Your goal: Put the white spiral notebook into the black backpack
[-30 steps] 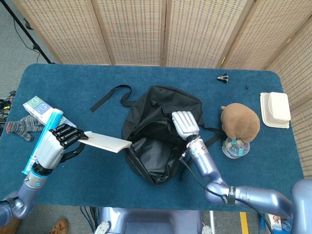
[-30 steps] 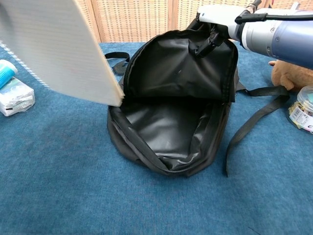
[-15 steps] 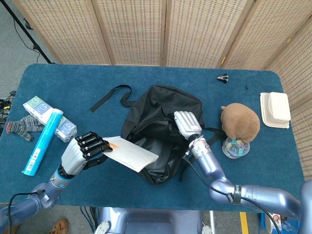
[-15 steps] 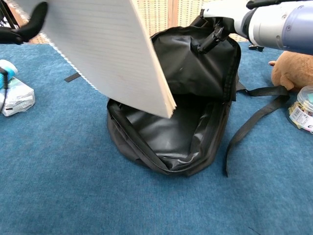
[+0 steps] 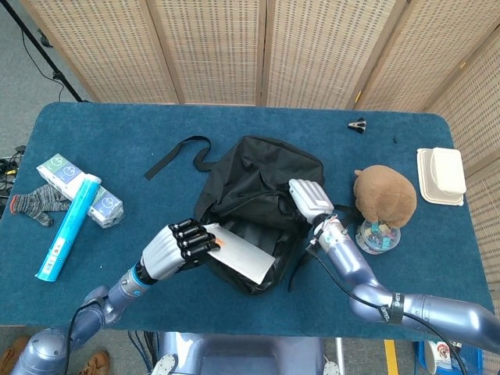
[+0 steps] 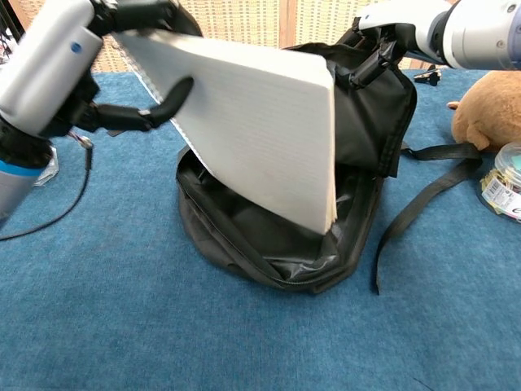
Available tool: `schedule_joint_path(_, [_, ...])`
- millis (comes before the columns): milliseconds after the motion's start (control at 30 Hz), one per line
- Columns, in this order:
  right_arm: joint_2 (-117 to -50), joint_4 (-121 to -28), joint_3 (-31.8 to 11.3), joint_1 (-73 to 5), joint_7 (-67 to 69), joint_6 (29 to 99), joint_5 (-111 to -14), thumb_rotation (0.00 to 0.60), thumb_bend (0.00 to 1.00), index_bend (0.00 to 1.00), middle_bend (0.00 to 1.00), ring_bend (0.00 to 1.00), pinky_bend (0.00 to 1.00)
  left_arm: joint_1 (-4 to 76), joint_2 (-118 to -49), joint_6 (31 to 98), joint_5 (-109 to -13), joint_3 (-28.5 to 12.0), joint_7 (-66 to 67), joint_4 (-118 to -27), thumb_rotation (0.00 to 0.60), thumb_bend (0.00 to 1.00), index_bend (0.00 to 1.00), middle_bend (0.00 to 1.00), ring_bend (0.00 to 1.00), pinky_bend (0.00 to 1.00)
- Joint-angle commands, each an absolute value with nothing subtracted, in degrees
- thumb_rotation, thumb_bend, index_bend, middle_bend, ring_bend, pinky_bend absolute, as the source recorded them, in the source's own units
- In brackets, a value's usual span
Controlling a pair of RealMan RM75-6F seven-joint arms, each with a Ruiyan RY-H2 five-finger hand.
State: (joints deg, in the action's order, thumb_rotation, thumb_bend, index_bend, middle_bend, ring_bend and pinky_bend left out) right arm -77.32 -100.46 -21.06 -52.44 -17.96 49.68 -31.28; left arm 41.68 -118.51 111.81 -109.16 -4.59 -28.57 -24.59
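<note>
The left hand (image 6: 77, 69) grips the white spiral notebook (image 6: 260, 122), tilted over the open black backpack (image 6: 358, 187). Slide its low corner deep inside. Behind, the right hand (image 5: 310, 198) holds the flap up.

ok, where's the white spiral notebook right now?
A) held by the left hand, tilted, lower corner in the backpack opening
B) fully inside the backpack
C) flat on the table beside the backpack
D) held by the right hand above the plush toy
A: the left hand grips the white spiral notebook tilted, its lower corner inside the open mouth of the black backpack, while the right hand holds the backpack's upper flap.
</note>
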Motion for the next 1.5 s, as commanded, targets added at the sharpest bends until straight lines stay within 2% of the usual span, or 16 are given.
schedule_joint_path(33, [-76.97,-100.28,-20.81,-52.71,-17.47,49.74,-31.04,0.600,0.65,0.60,0.62,0.57,0.73,41.15,-119.62,110.99,-108.28,-2.63,-30.36,-22.81,0.600,0.55,0.81,0.64,0.55,0.59])
schedule_joint_path(267, [-76.53,-100.19,-20.05,-53.17,-16.17,49.70,-31.16,0.600,0.65,0.60,0.62,0.57,0.73,39.66,-117.39,109.54,-108.65,1.11,-29.75,-24.64,0.600,0.53,0.81,0.64,0.55,0.59])
schedule_joint_path(600, [-76.44,-100.18,-18.93,-53.97,-15.34,50.36,-31.48,0.600,0.65,0.60,0.62,0.58,0.73,39.69,-112.67,105.09,-111.46,6.74,-21.88,-30.03,0.600,0.52,0.79,0.64,0.55,0.59])
schedule_joint_path(900, [-75.96,-100.23,-18.47,-54.15,-14.76,50.98,-31.87,0.600,0.65,0.60,0.62,0.58,0.73,40.58,-113.49,112.66,-113.85,6.95,-15.62,-26.01,0.600,0.51,0.79,0.63,0.53,0.59])
schedule_joint_path(1200, [-75.96,-100.02,-18.05,-54.42,-14.05,51.03,-31.75,0.600,0.65,0.60,0.62,0.58,0.73,41.59,-114.73,111.53,-116.38,10.48,-10.60,-20.13,0.600,0.50,0.77,0.62,0.50,0.59])
schedule_joint_path(1500, [-74.83,-102.06,-18.05,-55.10,-13.90,50.70,-30.75,0.600,0.65,0.60,0.62,0.58,0.73,44.50,-116.30,105.88,-113.21,9.07,-8.91,-17.99,0.600,0.50,0.77,0.62,0.50,0.59])
